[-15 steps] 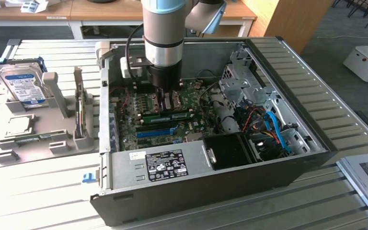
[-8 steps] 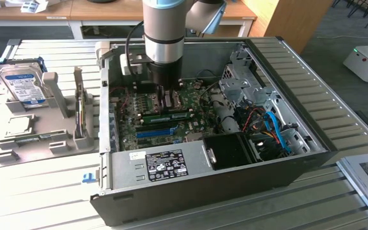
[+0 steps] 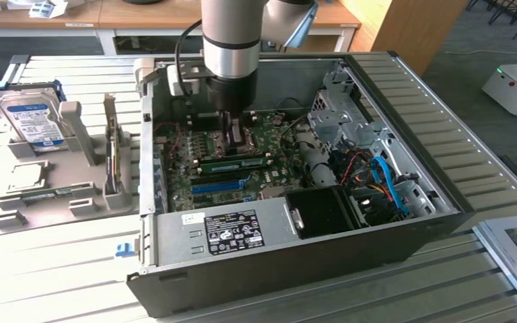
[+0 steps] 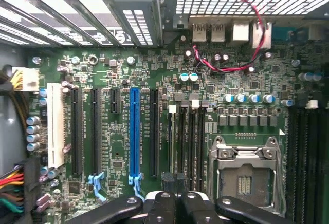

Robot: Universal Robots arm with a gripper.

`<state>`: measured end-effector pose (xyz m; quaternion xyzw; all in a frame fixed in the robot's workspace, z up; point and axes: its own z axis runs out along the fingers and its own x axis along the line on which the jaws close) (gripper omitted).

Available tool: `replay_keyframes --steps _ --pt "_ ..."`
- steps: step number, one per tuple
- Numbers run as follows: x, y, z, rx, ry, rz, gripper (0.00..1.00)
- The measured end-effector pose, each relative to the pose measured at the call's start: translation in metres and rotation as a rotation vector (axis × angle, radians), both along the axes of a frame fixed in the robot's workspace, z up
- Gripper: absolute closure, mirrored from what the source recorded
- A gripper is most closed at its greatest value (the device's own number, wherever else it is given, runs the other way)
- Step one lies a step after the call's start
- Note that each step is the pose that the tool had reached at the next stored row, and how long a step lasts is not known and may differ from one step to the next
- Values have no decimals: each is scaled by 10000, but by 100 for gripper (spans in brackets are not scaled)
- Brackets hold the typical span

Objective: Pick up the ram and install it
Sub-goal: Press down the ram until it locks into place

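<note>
In the exterior view the ram (image 3: 233, 162), a slim green stick with dark chips, stands on edge in a slot of the motherboard (image 3: 207, 192) inside the open computer case (image 3: 402, 222). My gripper (image 3: 237, 141) hangs straight down into the case, its tips just above and behind the ram. In the wrist view my gripper (image 4: 175, 206) is shut, the black fingers (image 4: 159, 208) pressed together with nothing visible between them. They hover over the row of black memory slots (image 4: 187, 142) beside the CPU socket (image 4: 245, 175).
On the exterior view's left, a grey holder (image 3: 56, 202) carries a silver-and-blue hard drive (image 3: 29, 121) and an upright expansion card (image 3: 110, 158). Inside the case are the power supply (image 3: 231, 232), a black fan shroud (image 3: 326, 212), drive cage (image 3: 335, 111) and loose cables (image 3: 380, 175).
</note>
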<state>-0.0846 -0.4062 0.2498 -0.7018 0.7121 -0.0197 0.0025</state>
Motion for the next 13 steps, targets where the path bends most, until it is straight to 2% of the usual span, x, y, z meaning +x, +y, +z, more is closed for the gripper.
replay_keyframes --steps 13 --pt "0 0 340 0 79 0 90"
